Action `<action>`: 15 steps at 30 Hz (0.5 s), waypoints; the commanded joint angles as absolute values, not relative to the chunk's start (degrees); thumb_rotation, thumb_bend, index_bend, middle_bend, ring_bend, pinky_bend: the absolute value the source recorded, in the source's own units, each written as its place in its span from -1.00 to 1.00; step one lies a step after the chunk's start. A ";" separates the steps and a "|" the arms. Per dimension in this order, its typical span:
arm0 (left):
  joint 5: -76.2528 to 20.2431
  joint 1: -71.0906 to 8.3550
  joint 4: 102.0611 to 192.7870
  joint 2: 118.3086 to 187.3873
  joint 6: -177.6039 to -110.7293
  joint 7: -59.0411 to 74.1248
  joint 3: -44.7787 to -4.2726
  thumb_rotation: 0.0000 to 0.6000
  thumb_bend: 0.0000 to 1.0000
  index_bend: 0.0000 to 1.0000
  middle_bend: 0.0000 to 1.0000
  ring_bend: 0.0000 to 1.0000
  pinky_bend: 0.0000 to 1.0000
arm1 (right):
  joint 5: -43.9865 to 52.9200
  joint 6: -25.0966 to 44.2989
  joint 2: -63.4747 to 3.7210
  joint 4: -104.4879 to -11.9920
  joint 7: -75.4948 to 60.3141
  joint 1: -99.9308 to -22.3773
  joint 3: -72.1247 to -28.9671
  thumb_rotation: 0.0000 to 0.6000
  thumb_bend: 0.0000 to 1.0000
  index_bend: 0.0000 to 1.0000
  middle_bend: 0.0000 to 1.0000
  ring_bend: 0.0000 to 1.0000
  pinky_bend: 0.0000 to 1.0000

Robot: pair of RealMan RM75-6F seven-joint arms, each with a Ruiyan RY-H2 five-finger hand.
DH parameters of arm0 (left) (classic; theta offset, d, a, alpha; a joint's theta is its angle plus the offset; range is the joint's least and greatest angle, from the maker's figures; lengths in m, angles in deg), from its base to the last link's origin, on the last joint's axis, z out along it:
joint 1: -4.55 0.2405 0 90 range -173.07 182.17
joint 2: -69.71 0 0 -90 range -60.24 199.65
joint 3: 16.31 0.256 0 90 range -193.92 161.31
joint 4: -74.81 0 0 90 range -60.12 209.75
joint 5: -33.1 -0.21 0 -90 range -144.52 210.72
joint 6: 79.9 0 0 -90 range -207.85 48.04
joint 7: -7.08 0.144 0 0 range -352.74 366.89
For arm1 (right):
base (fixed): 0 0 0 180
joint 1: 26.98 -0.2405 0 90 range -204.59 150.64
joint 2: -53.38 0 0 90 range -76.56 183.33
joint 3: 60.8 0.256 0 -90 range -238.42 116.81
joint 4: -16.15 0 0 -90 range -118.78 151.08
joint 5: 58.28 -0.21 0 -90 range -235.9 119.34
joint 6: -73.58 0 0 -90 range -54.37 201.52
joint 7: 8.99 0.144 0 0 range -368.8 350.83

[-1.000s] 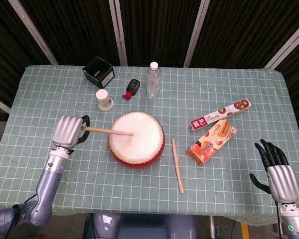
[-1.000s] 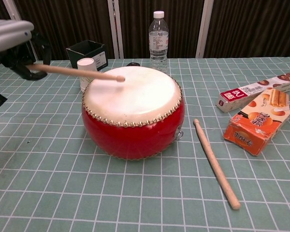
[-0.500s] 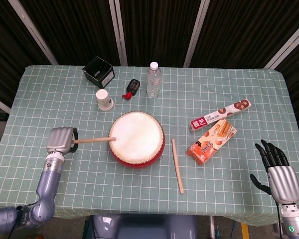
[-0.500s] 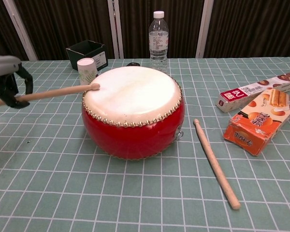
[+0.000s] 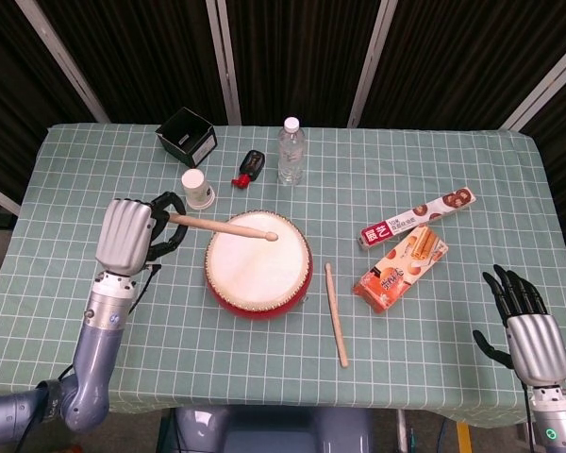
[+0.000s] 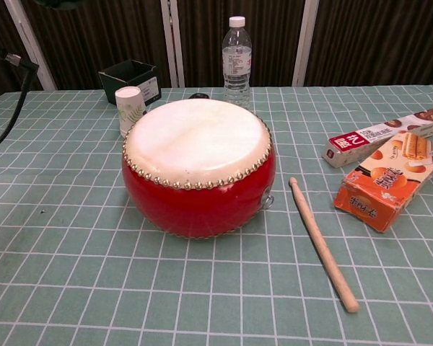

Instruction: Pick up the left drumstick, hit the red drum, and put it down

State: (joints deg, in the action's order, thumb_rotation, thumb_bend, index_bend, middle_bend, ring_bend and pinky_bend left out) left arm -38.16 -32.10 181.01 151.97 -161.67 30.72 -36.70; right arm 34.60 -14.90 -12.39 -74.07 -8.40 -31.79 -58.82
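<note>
The red drum [image 5: 258, 266] [image 6: 198, 164] with its pale skin stands at the table's middle. My left hand [image 5: 125, 234] is raised to the drum's left and grips the left drumstick [image 5: 222, 226], whose tip hangs above the drum's far edge. In the chest view this hand and stick are out of frame. A second drumstick [image 5: 336, 313] [image 6: 322, 242] lies on the cloth to the drum's right. My right hand [image 5: 524, 319] hovers at the near right corner with fingers spread, holding nothing.
A paper cup [image 5: 197, 188] [image 6: 130, 110], a black box [image 5: 188, 136] and a water bottle [image 5: 291, 151] [image 6: 237, 52] stand behind the drum. Two snack boxes [image 5: 401, 265] [image 6: 387, 187] lie to the right. A small red-black object [image 5: 249, 167] sits near the bottle.
My left hand dropped with the stick, its tip reaching the drum's left edge, then rose high again; the tip now hangs over the drum's far side and has left the chest view.
</note>
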 commanded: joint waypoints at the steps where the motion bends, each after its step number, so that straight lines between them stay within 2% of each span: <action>1: -32.54 -32.78 177.37 153.48 -157.48 35.97 -34.10 1.00 0.51 0.54 1.00 1.00 0.99 | 34.61 -14.87 -12.35 -74.11 -8.31 -31.80 -58.83 1.00 -0.40 -1.00 -1.00 -1.00 -0.78; 6: -25.95 -33.31 175.07 154.98 -154.52 41.40 -32.18 1.00 0.51 0.54 1.00 1.00 0.99 | 34.46 -14.67 -12.19 -74.29 -8.20 -31.85 -58.80 1.00 -0.40 -1.00 -1.00 -1.00 -0.78; 8: -20.06 -33.73 174.24 154.63 -151.12 46.71 -29.82 1.00 0.51 0.54 1.00 1.00 0.99 | 34.41 -14.66 -12.18 -74.30 -8.20 -31.83 -58.81 1.00 -0.40 -1.00 -1.00 -1.00 -0.78; 13: -4.56 -36.84 179.70 150.25 -147.49 59.25 -28.83 1.00 0.51 0.54 1.00 1.00 0.99 | 34.44 -14.66 -12.09 -74.34 -8.08 -31.81 -58.84 1.00 -0.40 -1.00 -1.00 -1.00 -0.78; 15: -2.65 -37.55 181.56 149.05 -148.44 59.94 -29.79 1.00 0.51 0.54 1.00 1.00 0.99 | 34.48 -14.75 -12.08 -74.37 -8.04 -31.75 -58.87 1.00 -0.40 -1.00 -1.00 -1.00 -0.78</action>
